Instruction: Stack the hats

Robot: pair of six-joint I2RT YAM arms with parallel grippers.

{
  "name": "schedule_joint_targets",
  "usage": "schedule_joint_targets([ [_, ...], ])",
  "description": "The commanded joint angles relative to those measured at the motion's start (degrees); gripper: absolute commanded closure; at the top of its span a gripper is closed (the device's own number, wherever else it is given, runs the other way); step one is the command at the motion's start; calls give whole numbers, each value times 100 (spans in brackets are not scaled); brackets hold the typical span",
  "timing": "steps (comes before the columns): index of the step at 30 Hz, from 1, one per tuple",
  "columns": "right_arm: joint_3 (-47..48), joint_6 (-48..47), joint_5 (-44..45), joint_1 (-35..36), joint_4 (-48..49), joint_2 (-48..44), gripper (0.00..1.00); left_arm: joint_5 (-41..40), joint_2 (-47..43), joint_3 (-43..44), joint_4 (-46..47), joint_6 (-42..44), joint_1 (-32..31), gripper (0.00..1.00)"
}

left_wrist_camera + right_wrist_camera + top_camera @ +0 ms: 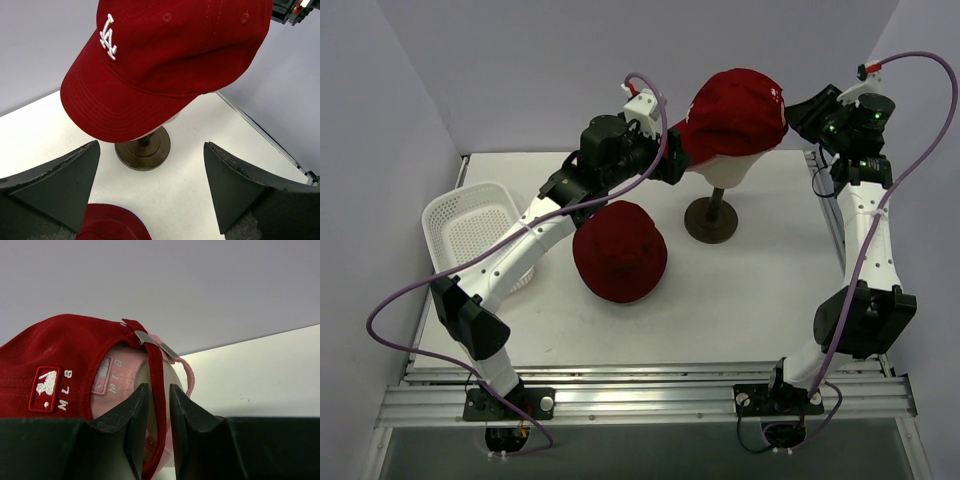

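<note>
On white table (750, 290): mesh basket (440, 215), bucket hat (619, 250); lilac walls (520, 70).

Bright, even light here, just soft shadows under the bucket hat (620, 250) and the stand (712, 220) on the white worktop (740, 300). Close up, the dark fingers (55, 185) go a little soft while the red cap (170, 60) reads sharp.

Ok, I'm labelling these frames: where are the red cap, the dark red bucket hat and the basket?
red cap (735, 108): top view, on its crown.
dark red bucket hat (618, 248): top view, on its crown.
basket (480, 230): top view, on its bare floor.
</note>
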Motion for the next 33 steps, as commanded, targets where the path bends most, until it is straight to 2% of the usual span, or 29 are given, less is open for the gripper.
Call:
schedule_joint_targets([
  [1,293,-51,-3,85,182,122,80,132,-67,-56,346,-85,41,7],
  [5,346,37,5,129,393,288,86,150,-32,-91,373,-94,41,7],
  [10,399,-7,216,191,209,473,91,141,29,-100,434,-102,41,7],
  [25,338,-139,392,288,-64,895,92,150,240,-109,504,-138,137,7],
  [33,557,-253,471,305,-442,1097,88,167,249,-196,540,-173,190,7],
])
